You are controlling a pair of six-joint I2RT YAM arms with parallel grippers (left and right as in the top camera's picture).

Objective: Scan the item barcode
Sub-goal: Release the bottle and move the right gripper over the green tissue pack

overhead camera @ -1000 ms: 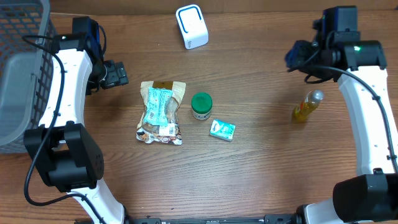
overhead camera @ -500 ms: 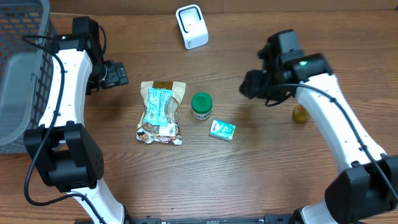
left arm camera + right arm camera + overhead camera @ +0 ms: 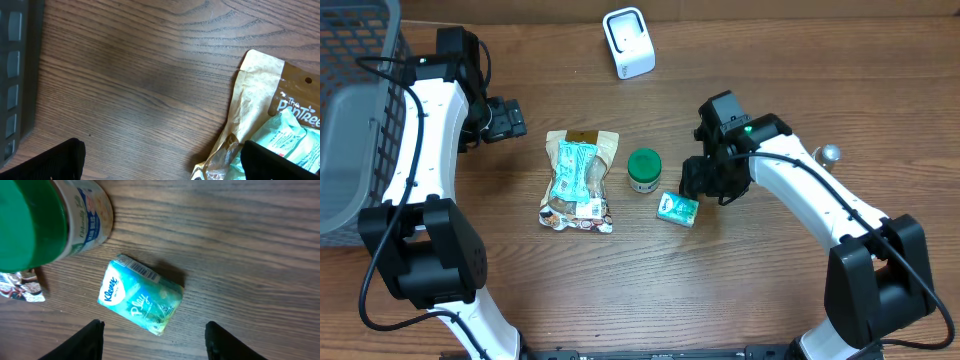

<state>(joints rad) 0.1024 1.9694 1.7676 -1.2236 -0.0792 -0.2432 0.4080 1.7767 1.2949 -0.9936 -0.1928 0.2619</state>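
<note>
Right wrist view: right gripper (image 3: 154,327) jaws spread wide, empty, above the tissue pack (image 3: 140,296). Pack lies flat on table (image 3: 240,240), barcode strip visible, just beside green-lidded jar (image 3: 35,225). Left gripper (image 3: 162,160) spread wide, empty, near snack bag (image 3: 260,115)

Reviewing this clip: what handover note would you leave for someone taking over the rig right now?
Left gripper: jaws open, empty, beside the snack bag.
Right gripper: jaws open, empty, hovering over the tissue pack, whose barcode is visible along one edge.
The green-lidded jar stands next to the pack. The white scanner sits at the top of the overhead view.
Done: nothing is held or at the scanner.
Left: grasp an item, probably the tissue pack, and show its barcode to the scanner.
</note>
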